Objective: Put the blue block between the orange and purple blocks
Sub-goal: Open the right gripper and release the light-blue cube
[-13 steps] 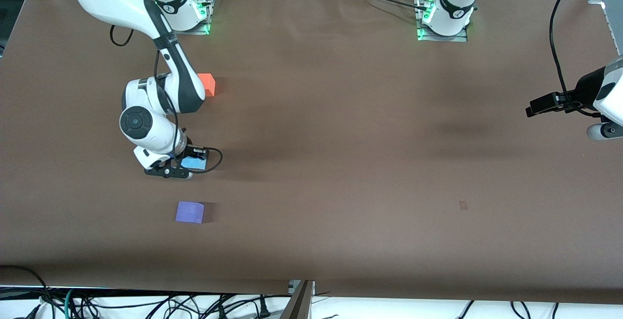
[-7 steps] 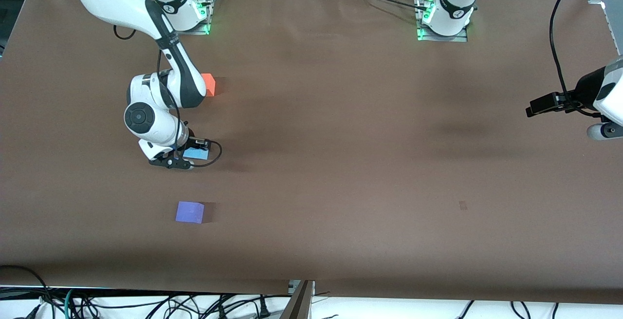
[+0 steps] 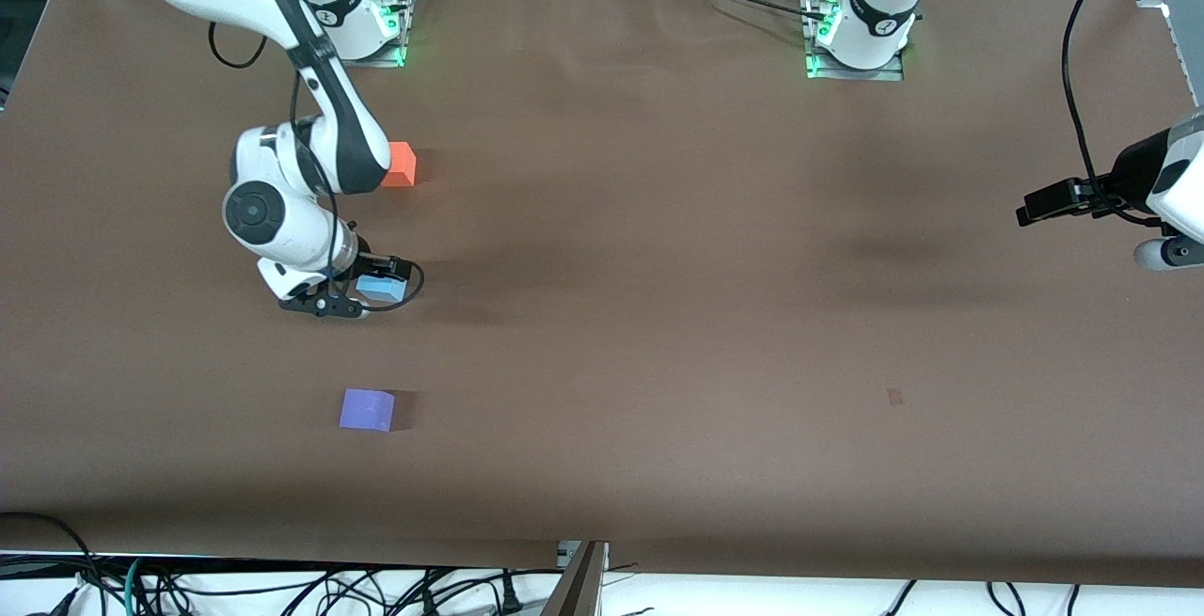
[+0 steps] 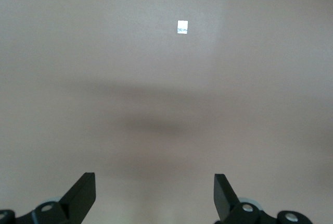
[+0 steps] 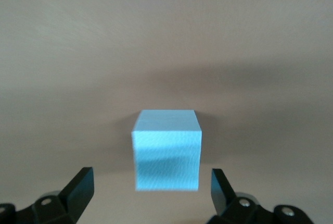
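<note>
The blue block (image 3: 381, 289) rests on the brown table, in the gap between the orange block (image 3: 401, 165) and the purple block (image 3: 367, 409); of the three, the purple one is nearest the front camera. My right gripper (image 3: 358, 292) is low around the blue block and open. In the right wrist view the blue block (image 5: 167, 148) sits between the right gripper's (image 5: 151, 182) spread fingers (image 5: 81, 182), with a gap on each side. My left gripper (image 3: 1164, 254) waits open over the left arm's end of the table, and the left gripper (image 4: 154, 185) has nothing between its fingers.
A small pale mark (image 3: 895, 396) lies on the table cloth toward the left arm's end; the same mark (image 4: 182, 26) shows in the left wrist view. Cables hang along the table's front edge (image 3: 602, 564).
The right gripper carried the blue block a little toward the orange block, then opened and let it go. The left arm has not moved.
</note>
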Robot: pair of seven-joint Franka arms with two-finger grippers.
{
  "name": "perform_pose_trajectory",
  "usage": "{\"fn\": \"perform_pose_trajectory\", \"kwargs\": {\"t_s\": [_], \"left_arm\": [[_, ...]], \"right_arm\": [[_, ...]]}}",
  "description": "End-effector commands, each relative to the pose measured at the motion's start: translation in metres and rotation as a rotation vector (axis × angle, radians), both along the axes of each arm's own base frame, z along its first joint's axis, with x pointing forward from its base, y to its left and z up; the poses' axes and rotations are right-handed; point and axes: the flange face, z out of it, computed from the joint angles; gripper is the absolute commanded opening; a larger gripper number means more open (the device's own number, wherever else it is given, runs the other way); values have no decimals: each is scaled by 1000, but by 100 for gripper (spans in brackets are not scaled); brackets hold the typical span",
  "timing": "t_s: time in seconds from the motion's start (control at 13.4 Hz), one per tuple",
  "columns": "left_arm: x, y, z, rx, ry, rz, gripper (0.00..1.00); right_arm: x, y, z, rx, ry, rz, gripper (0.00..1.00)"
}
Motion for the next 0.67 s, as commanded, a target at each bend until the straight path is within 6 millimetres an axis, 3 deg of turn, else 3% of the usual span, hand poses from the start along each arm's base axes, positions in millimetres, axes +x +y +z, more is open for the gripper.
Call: {"fn": "perform_pose_trajectory", "kwargs": {"t_s": [0.0,0.15,0.37,0.52,0.6], "left_arm": [[3,3,4,9,1,-20,100],[3,3,4,9,1,-20,100],[3,3,4,9,1,-20,100],[3,3,3,9,3,-20,100],[3,3,3,9,3,-20,100]], "right_arm": [[17,2,83,38,-31,47,99],[35,2,150,38,-35,187,99],[31,-7,229,26,63,184,99],[10,-13,271,45,52,189,99],[-9,-20,278,50,38,182,99]]}}
